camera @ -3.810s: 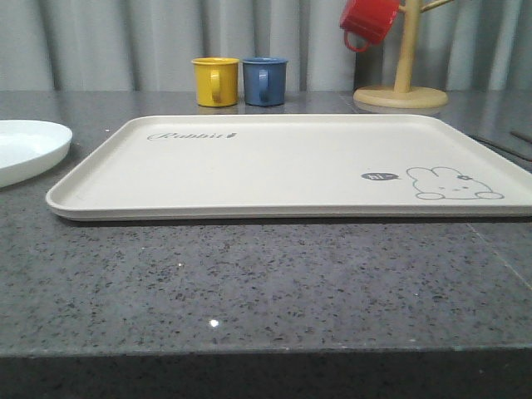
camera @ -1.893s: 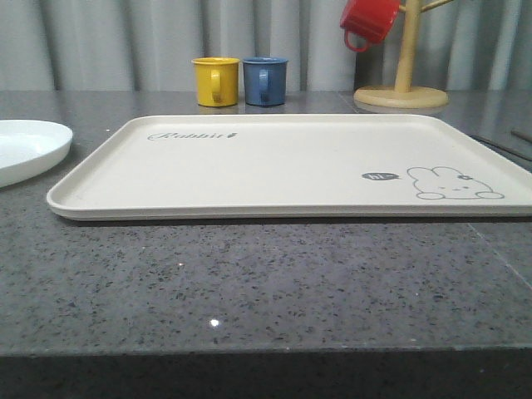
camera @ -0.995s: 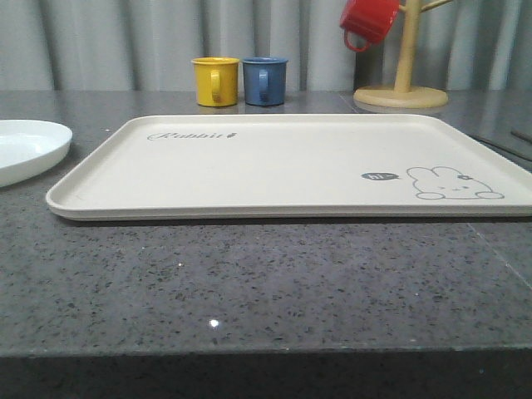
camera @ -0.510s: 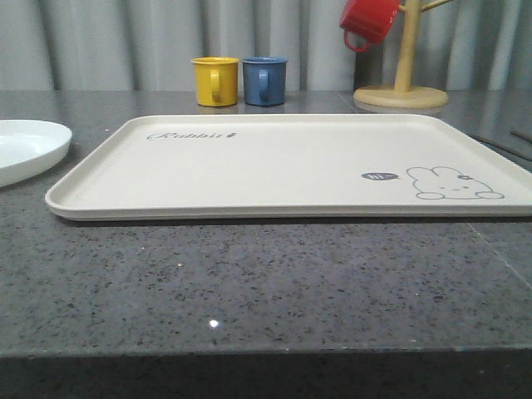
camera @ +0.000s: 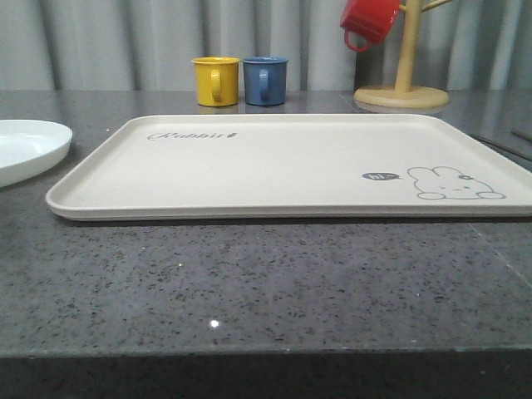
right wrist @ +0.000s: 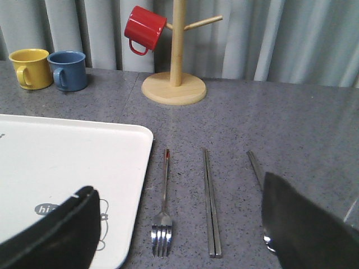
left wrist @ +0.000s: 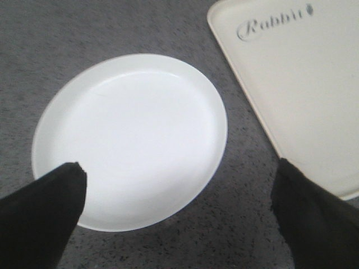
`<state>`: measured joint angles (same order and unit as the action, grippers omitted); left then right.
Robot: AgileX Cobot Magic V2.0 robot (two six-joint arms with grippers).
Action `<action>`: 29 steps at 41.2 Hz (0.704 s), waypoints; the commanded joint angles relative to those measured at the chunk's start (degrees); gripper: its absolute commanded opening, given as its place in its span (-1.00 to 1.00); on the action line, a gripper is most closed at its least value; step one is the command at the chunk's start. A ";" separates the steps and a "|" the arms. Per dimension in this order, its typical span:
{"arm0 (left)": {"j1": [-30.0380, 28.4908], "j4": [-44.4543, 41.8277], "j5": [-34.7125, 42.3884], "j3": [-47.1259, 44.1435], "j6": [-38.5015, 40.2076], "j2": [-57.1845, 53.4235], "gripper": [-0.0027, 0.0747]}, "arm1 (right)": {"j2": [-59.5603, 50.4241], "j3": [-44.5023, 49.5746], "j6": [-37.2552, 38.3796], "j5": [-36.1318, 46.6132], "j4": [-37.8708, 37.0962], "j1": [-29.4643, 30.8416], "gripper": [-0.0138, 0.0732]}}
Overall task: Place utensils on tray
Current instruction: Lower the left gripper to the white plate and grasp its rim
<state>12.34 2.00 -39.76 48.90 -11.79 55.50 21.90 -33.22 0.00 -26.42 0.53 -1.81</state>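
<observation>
Here, the cream tray (camera: pixel 291 162) lay bare on the grey worktop (camera: pixel 249 283). The fork (right wrist: pixel 162 216), chopsticks (right wrist: pixel 211 204) and spoon (right wrist: pixel 259 185) were laid just right of it. Both claws, left (left wrist: pixel 179 213) and right (right wrist: pixel 179 235), were spread wide, holding nothing.

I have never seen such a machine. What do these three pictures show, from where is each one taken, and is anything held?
This is a robot with two arms, each ending in a two-fingered gripper. One picture looks forward over the grey table. The other two come from cameras on the wrists; the dark shapes at their lower corners are the fingers.

The left gripper hangs open above a white plate, beside the cream tray. The right gripper is open over a fork, chopsticks and a spoon, lying on the table beside the tray. Behind stand a yellow mug, a blue mug and a red mug on a wooden stand. Nothing is held.
</observation>
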 commanded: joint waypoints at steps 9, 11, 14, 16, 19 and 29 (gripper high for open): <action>6.49 -4.24 -11.12 13.67 -0.06 19.24 0.72 | 0.86 -1.95 0.00 3.78 -0.10 0.01 0.72; 6.73 -4.42 -12.19 15.20 -0.06 21.58 0.67 | 0.86 -1.95 0.00 3.78 -0.10 0.01 0.72; 6.87 -4.65 -14.10 17.64 -0.06 25.29 0.54 | 0.86 -1.95 0.00 3.78 -0.10 0.01 0.72; 6.87 -4.67 -14.94 18.93 -0.06 26.98 0.42 | 0.86 -1.95 0.00 3.78 -0.10 0.01 0.72; 6.87 -4.77 -15.93 20.15 -0.06 29.18 0.23 | 0.86 -1.95 0.00 3.78 -0.10 0.01 0.72; 6.87 -5.26 -16.42 20.81 -0.06 33.18 -0.12 | 0.86 -1.95 0.00 3.72 -0.10 0.01 0.72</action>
<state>18.72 -2.91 -56.51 67.77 -12.06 89.78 21.90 -33.22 0.00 -26.56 0.53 -1.81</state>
